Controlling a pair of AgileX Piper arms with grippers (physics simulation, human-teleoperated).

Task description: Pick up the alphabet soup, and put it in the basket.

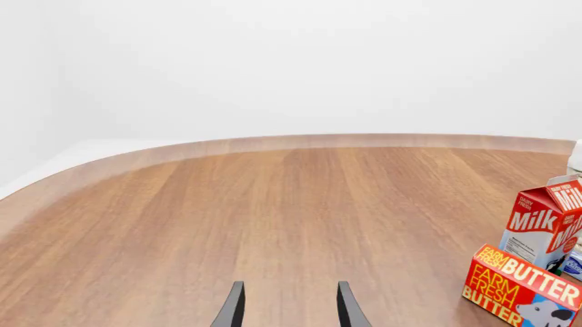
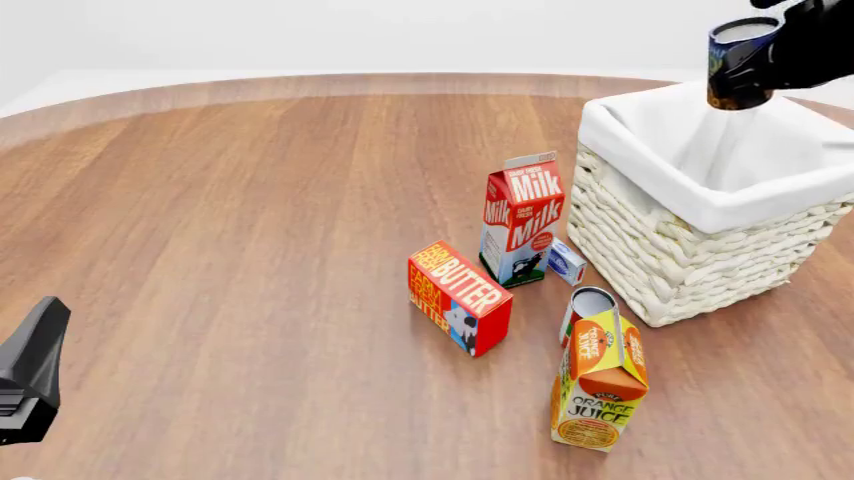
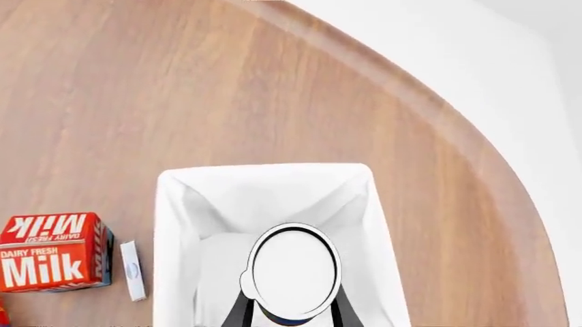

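The right pincer [image 3: 289, 310] is clamped on the alphabet soup [image 3: 293, 271], holding it above the basket [image 2: 663, 265]. The left pincer [image 1: 289, 306] is apart over the desk [image 1: 272, 211].

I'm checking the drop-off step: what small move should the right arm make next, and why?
Probably lower a little, then open. The right gripper holds the alphabet soup above the basket, whose white lining shows directly beneath the can in the right wrist view.
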